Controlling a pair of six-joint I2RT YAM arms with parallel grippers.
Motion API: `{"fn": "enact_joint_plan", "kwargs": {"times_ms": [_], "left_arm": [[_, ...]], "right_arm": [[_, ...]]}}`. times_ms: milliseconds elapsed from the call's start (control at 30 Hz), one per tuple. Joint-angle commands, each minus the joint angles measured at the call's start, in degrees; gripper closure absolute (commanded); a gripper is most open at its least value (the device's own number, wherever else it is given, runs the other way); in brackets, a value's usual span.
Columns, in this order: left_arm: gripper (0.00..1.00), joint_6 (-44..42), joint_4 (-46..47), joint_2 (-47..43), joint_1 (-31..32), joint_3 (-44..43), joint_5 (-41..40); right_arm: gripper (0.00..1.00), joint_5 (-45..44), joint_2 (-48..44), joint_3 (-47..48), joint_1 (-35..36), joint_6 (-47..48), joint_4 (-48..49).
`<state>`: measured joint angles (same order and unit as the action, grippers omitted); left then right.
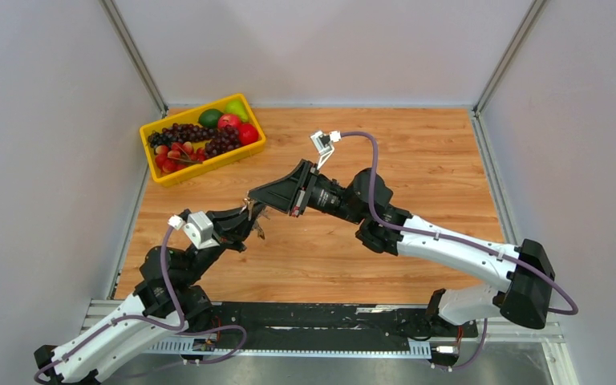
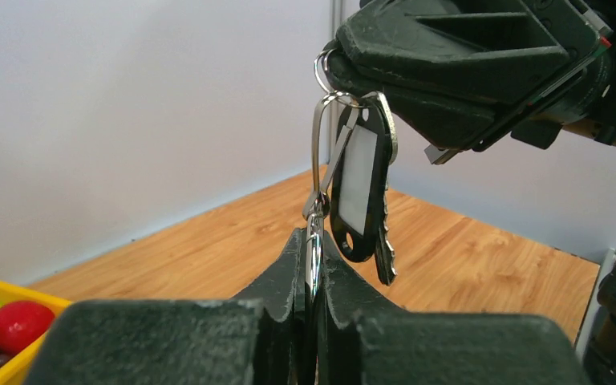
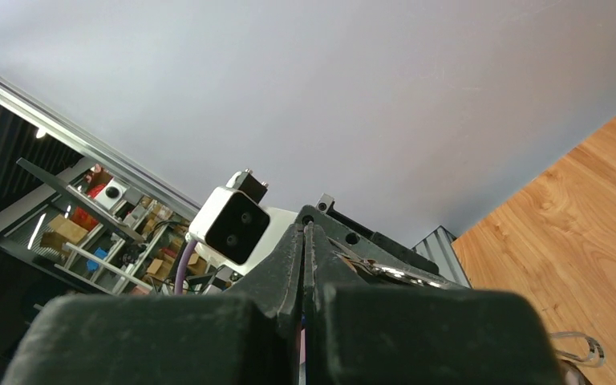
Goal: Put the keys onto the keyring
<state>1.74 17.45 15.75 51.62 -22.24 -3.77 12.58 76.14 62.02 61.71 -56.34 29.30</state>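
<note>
Well, everything hangs in the air between the two arms, so the risks here are all about grip.

Nearest, the left gripper [image 2: 313,245] has its fingers [image 2: 282,277] pressed together on the lower end of the keyring [image 2: 318,144], with a thin strip of silver showing in the seam between them. From there the wire runs up, tilted, to the right gripper [image 2: 341,68]. Its fingers are together as well, nipping a small silver loop [image 2: 323,68] that pokes out at their tip. Whether that loop belongs to the same ring I cannot tell.

The key [image 2: 358,184] hangs just beside the wire, silver head up and blade down, its top at the ring's upper bend close under the right fingers. It looks hooked on there, but whether it sits fully inside the coil is hidden.

Risks, as I judge them:
- The left hold is on very little metal, so a pull by either arm along the wire could slide the ring out and drop the lot onto the table [image 2: 481,265].
- If the arms draw apart, the thin wire may bend or spring free.
- If the right fingers part before the key is properly threaded, it could slip back off.
- A twist of either wrist would swing the key against the fingers.

The yellow basket [image 1: 208,164] of fruit in the far corner stands well apart — no hazard.
</note>
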Motion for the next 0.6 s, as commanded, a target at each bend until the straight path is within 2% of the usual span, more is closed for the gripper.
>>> {"fn": "enact_joint_plan", "kwargs": {"times_ms": [0,267,400,500,567], "left_arm": [[0.99,-0.03,-2.01,1.58,0.00,-3.66,-1.56],[1.00,-0.16,0.20,2.86,0.02,-3.95,-3.52],[1.00,-0.07,1.26,3.01,0.06,-3.87,-5.44],[1.00,-0.05,1.87,3.11,0.03,-3.83,-6.47],[1.00,-0.11,2.02,3.33,0.04,-3.86,-6.95]], "right_arm": [[1.00,-0.52,-2.60,2.57,0.35,1.23,1.51],[1.00,0.32,-4.67,0.11,0.27,2.59,0.64],[0.86,3.81,-5.36,-0.94,0.25,4.55,0.32],[0.68,5.79,-6.11,-2.24,0.21,5.54,-1.39],[0.60,5.92,-7.67,-3.55,0.16,7.28,-2.61]]}}
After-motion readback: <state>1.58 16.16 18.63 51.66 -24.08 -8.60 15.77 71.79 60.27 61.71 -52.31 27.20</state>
